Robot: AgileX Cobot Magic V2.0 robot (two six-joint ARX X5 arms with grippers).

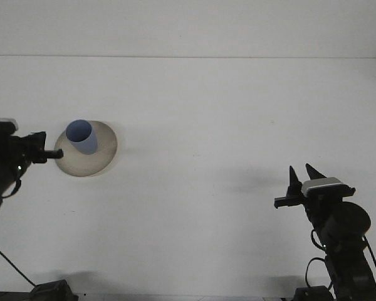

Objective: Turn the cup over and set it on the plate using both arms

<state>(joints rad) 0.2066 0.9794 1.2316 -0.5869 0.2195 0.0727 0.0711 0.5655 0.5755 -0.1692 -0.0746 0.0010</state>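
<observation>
So right now the blue cup [81, 136] is sitting upright on the beige plate [99, 164], mouth up, toward the back-left part of the plate, and neither of my grippers is touching it. The plate is on the left side of the white table [225, 113]. My left gripper [50, 153] is poking in from the left edge of the front view, held roughly level and pointing right, with its tip just beside the plate's left rim and a bit lower in the picture than the cup's mouth. Honestly I can't tell whether those fingers are spread or pressed together, the whole thing is a dark silhouette from this angle, but nothing is in them. Most of the left arm runs down the left edge of the frame as a dark shape. My right gripper [304, 174] is way over on the lower right, well apart from the plate and cup, aimed up and away from the camera, with the wrist and its light grey block just behind it. Its two dark fingers are spread with a clear gap between the tips, holding nothing.
</observation>
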